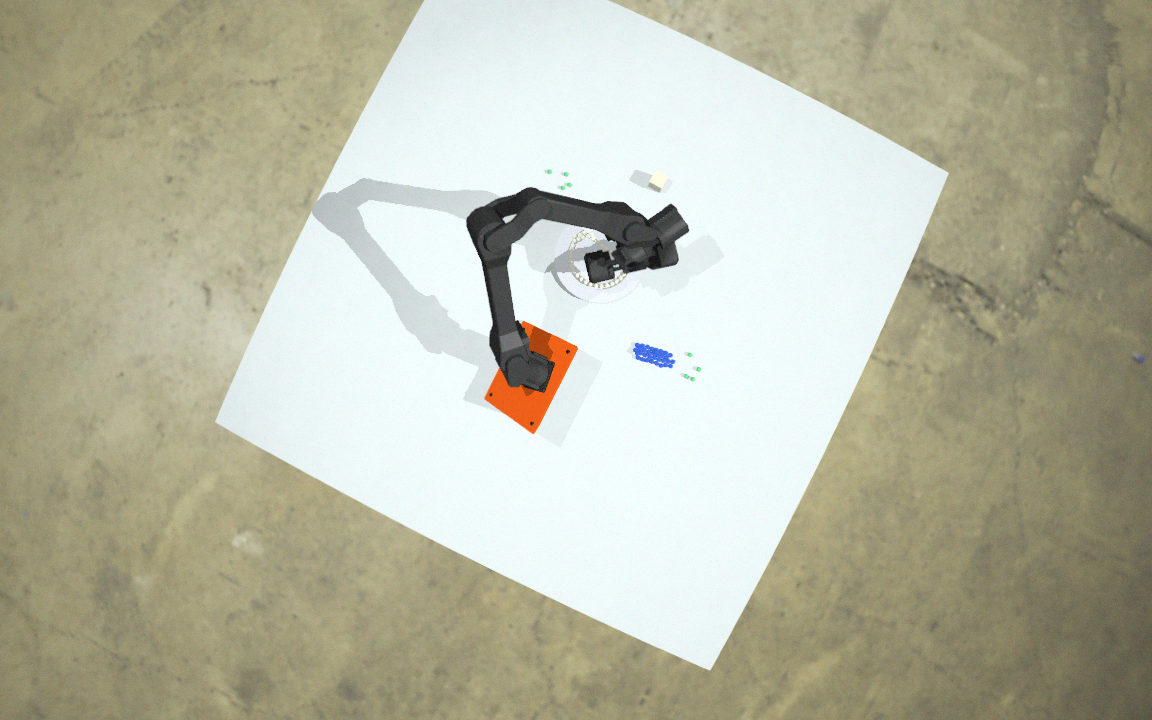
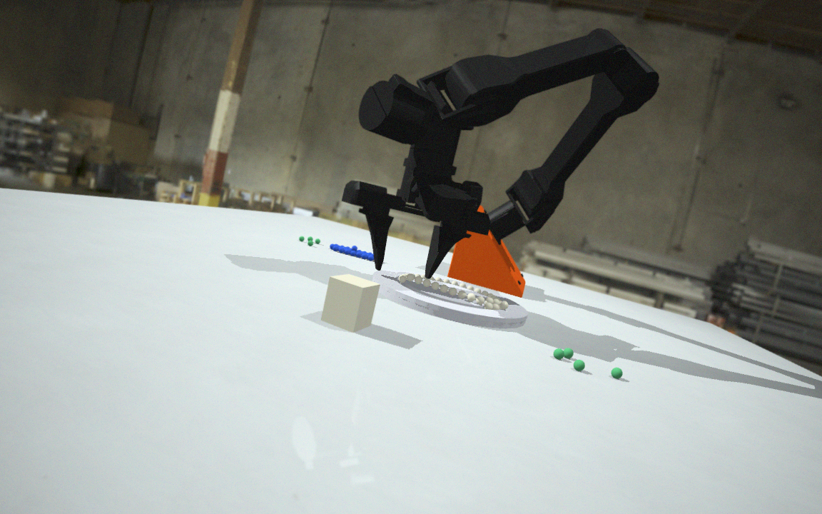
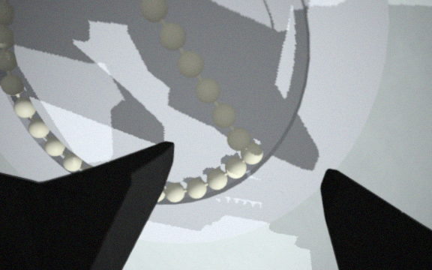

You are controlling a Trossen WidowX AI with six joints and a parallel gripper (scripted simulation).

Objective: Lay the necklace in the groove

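The round pale bead board [image 1: 573,284] [image 2: 459,314] [image 3: 336,75] lies flat on the white table, in front of the arm's base. The pearl bead necklace [image 1: 576,250] [image 2: 459,290] [image 3: 208,90] rests on it. In the wrist view part of it follows the curved groove, and one straight stretch crosses the board's inner disc and meets the groove near the fingertips. My gripper [image 1: 598,265] [image 2: 402,270] [image 3: 248,164] is open, tips just above the board's edge, one finger on each side of the necklace's bend. Nothing is held between the fingers.
A cream cube [image 1: 658,180] [image 2: 349,301] stands close beside the board. A heap of blue beads [image 1: 653,355] [image 2: 351,250] and loose green beads [image 1: 689,367] [image 2: 567,353] lie on the table. The orange base plate [image 1: 522,407] [image 2: 484,265] holds the arm.
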